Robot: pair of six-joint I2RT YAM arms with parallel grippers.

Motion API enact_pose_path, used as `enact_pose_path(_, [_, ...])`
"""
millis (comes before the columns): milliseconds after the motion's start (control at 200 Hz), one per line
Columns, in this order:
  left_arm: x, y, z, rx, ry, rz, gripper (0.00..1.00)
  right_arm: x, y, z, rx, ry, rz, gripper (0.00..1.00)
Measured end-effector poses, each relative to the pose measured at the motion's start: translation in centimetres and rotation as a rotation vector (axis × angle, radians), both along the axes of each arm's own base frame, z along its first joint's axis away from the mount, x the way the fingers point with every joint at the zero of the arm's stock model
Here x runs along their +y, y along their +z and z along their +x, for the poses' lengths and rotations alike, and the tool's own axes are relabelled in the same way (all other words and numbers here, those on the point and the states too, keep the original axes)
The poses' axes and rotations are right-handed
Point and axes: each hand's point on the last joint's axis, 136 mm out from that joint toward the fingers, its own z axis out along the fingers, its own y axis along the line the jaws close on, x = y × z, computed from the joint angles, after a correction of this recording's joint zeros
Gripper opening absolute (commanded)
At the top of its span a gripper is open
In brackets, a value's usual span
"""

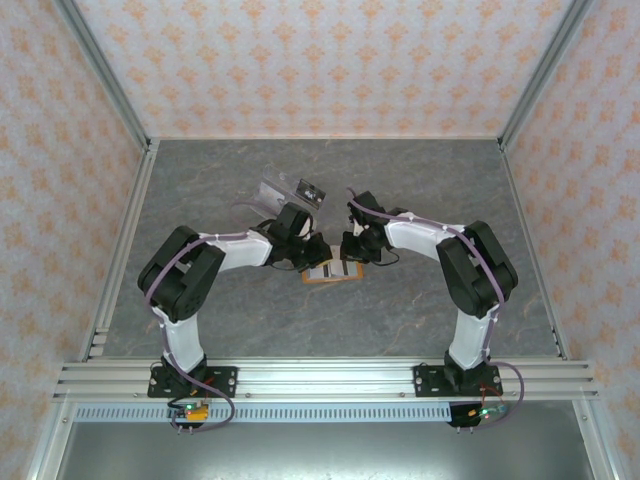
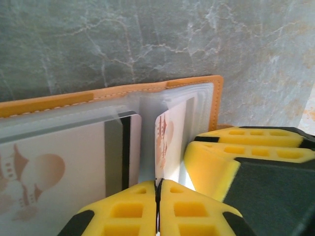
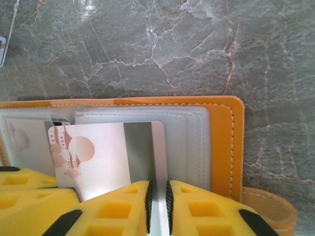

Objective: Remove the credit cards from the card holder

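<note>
The orange card holder (image 1: 332,272) lies open on the table between both arms, its orange rim (image 2: 147,88) and grey pockets (image 3: 197,142) facing up. A pale credit card with a grey stripe (image 3: 98,157) rests over the pockets. My left gripper (image 1: 318,252) is shut (image 2: 158,184) on the lower edge of that card (image 2: 170,142), which stands edge-on to it. My right gripper (image 1: 350,250) hovers over the same card, open by a narrow gap (image 3: 158,189) with the card's face showing between the pads. Another card with a dark stripe (image 2: 59,162) sits inside a left pocket.
A clear plastic piece (image 1: 290,190) lies on the grey marble table (image 1: 430,170) just beyond the left gripper. The right gripper's yellow fingers (image 2: 246,152) crowd close beside the left one. Patterned walls and metal rails enclose the table.
</note>
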Motion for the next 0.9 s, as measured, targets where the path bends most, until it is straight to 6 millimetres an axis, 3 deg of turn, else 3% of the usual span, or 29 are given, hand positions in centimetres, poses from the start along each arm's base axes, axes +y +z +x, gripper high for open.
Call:
enact_pose_path(390, [2.2, 2.2, -0.6, -0.061, 0.008, 0.029, 0.0, 0.0, 0.2, 0.3, -0.018, -0.047, 0.013, 0.19])
enact_pose_path(520, [3.2, 4.0, -1.0, -0.098, 0.008, 0.057, 0.0, 0.0, 1.4, 0.3, -0.051, -0.063, 0.042, 0.28])
enact_pose_path(621, [4.0, 6.1, -1.3, -0.145, 0.012, 0.071, 0.0, 0.4, 4.2, 0.9, -0.116, -0.075, 0.108, 0.4])
enact_pose_path(756, [5.0, 8.7, -1.2, -0.208, 0.036, 0.072, 0.0, 1.1, 9.9, 2.5, -0.233, -0.09, 0.271, 0.54])
enact_pose_path(901, [6.3, 10.8, 0.3, -0.26, 0.096, 0.047, 0.0, 2.0, 14.7, 3.9, -0.306, -0.097, 0.459, 0.62])
